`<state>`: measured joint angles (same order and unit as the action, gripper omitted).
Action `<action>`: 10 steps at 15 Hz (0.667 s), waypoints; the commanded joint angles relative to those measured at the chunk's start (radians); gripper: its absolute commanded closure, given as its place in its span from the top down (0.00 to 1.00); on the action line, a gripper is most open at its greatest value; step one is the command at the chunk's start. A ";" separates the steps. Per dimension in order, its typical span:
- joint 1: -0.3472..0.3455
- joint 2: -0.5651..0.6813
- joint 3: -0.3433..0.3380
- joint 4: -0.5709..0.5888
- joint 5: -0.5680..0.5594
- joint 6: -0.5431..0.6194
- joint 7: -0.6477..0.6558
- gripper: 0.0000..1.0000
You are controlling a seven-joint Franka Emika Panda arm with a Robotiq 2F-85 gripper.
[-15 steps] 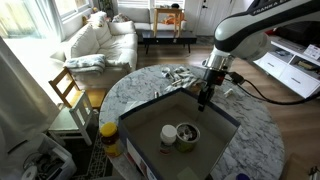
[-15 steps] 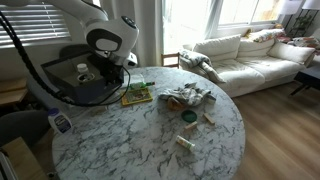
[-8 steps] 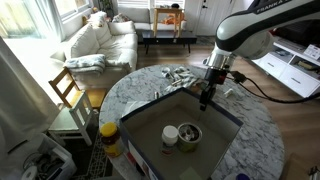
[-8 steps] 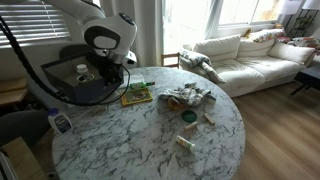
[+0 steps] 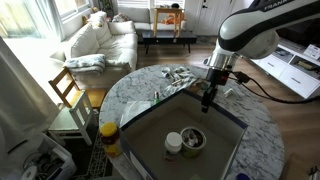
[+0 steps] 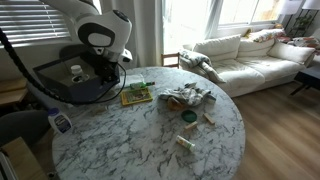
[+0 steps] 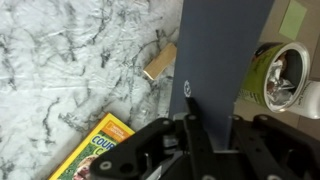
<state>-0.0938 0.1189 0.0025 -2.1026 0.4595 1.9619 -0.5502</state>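
Jaws are clamped together on the thin wall of the dark tray (image 7: 225, 50), which runs up the middle of the wrist view. In an exterior view the tray fills the centre and lower part of the frame, resting on the marble table (image 5: 265, 140). An open can (image 5: 193, 138) and a white-capped bottle (image 5: 174, 145) stand loose on its floor. Because you grip one wall only, judge the tray likely to swing about that point. Move slowly and in a straight line, and hold the wrist level so the floor slides flat rather than tipping. A yellow book (image 7: 95, 150) at lower left of the wrist view and a small wooden block (image 7: 160, 60) above it lie just beside the wall, so steer clear of both. Watch too the yellow-capped bottle (image 5: 108, 135) near the tray's corner at lower left.
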 commanded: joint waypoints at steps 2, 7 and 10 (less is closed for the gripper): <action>0.013 -0.034 -0.004 -0.031 -0.007 0.012 0.014 0.02; 0.006 -0.008 -0.008 -0.009 0.023 -0.010 0.035 0.02; 0.005 0.004 -0.007 0.001 0.027 -0.025 0.055 0.02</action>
<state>-0.0899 0.1238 -0.0006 -2.1061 0.4629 1.9621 -0.5220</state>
